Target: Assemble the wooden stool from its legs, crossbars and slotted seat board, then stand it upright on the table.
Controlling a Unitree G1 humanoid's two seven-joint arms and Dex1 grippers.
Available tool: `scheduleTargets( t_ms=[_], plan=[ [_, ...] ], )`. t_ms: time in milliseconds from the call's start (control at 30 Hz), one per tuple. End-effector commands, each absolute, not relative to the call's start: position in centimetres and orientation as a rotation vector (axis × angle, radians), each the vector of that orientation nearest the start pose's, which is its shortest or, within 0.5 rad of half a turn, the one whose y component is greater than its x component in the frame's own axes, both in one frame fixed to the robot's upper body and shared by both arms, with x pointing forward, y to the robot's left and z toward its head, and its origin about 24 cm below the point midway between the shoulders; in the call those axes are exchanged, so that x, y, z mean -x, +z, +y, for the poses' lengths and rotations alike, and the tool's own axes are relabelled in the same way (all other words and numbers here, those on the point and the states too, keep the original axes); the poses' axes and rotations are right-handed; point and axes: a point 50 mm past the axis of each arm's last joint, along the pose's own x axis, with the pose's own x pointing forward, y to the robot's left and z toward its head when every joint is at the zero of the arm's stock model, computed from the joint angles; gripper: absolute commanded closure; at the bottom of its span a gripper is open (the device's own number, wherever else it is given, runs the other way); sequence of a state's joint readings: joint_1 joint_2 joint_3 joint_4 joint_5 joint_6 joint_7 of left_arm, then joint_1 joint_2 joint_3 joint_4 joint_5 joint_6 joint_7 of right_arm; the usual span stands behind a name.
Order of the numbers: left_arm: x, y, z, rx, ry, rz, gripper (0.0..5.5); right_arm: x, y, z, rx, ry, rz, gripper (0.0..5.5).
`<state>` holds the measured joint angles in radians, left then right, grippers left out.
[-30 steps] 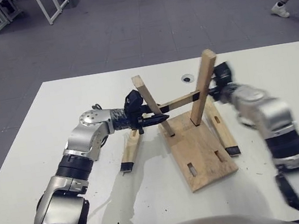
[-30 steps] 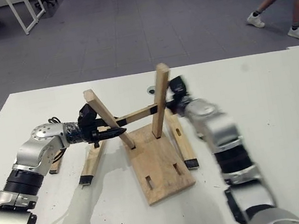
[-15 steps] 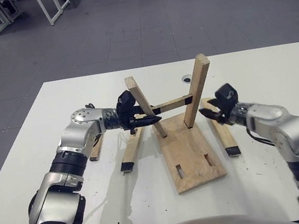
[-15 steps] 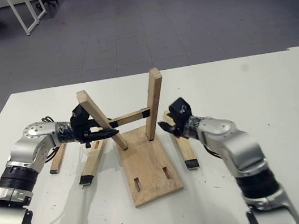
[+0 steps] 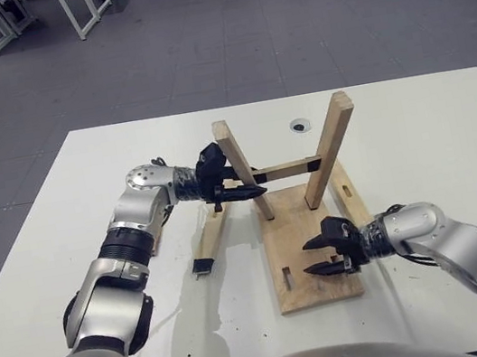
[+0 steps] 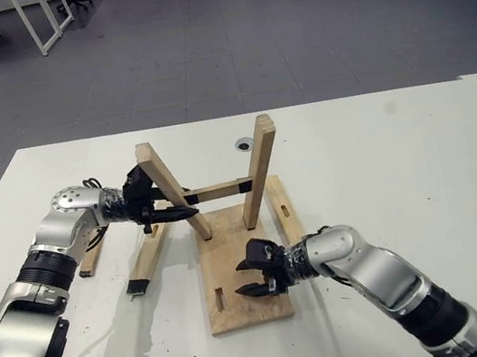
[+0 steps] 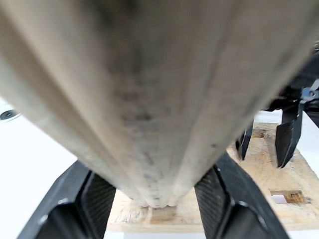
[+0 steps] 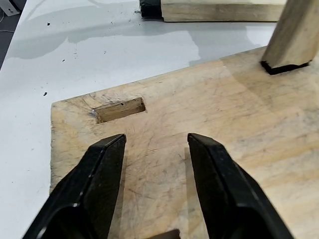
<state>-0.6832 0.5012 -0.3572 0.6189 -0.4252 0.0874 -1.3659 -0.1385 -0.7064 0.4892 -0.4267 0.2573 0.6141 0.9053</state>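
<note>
Right pincer [image 5: 307, 259] dropped over seat board [image 5: 290, 225]; left pincer [image 5: 254, 188] grips leg [image 5: 232, 154].

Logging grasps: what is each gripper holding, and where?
Left gripper clamps the left standing leg near its crossbar joint. Right gripper is open over the seat board, holding nothing.

Short wooden piece [image 6: 90, 258] beside the left arm [image 6: 52, 242], largely hidden, possibly a crossbar

The seat board [image 5: 311, 253] lies flat under the spread right fingers [image 5: 327, 266]. Two legs [image 5: 329, 145] stand tilted in it, joined by a crossbar [image 5: 287, 169], the left leg [image 5: 238, 165] clamped between the left fingers [image 5: 246, 193].
</note>
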Motion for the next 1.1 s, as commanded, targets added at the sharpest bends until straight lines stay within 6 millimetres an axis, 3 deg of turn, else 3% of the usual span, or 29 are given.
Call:
scheduleTargets(
  t_ms=[33,100,133,367,433,567,667,700,800,867,1000,1100],
  plan=[
    [-30.9,5.6,14.7,-0.206,-1.497,0.45,3.46,-19.5,5.0,-13.1,0.432,1.336,0.595,3.19],
    [-31.1,5.8,14.8,-0.217,-1.478,0.44,3.46,-19.5,4.8,-13.4,0.436,1.32,0.597,3.19],
    [-31.3,5.9,14.9,-0.222,-1.465,0.429,3.07,-19.4,4.7,-13.5,0.436,1.315,0.598,3.23],
    [-32.4,7.8,15.6,-0.303,-1.425,0.374,1.9,-18.6,3.8,-13.3,0.434,1.305,0.614,3.23],
    [-31.9,7.9,16.8,-0.385,-1.461,0.445,1.58,-18.6,3.8,-13.3,0.43,1.292,0.611,3.23],
    [-30.2,8.9,20.8,-0.536,-1.532,0.673,1.52,-19.9,4.7,-13.6,0.418,1.218,0.566,3.23],
    [-30.4,10.8,22.5,-0.523,-1.438,0.68,1.52,-20.1,4.7,-13.6,0.414,1.195,0.561,3.23],
    [-31.3,12.6,22.5,-0.487,-1.317,0.577,1.52,-20.0,4.5,-13.6,0.41,1.191,0.564,3.23],
    [-34.2,20.4,21.9,-0.325,-0.8,0.17,1.52,-19.7,3.7,-13.6,0.414,1.129,0.6,3.23],
    [-33.7,24.3,20.3,-0.174,-0.572,-0.013,1.52,-19.7,3.6,-13.9,0.415,1.076,0.622,3.23],
    [-31.4,27.8,15.9,0.005,-0.464,-0.135,1.52,-19.3,3.3,-14.0,0.402,1.054,0.65,3.23],
    [-30.1,28.3,13.0,0.139,-0.501,-0.096,1.72,-19.0,3.1,-13.8,0.398,1.051,0.667,3.23]
  ],
)
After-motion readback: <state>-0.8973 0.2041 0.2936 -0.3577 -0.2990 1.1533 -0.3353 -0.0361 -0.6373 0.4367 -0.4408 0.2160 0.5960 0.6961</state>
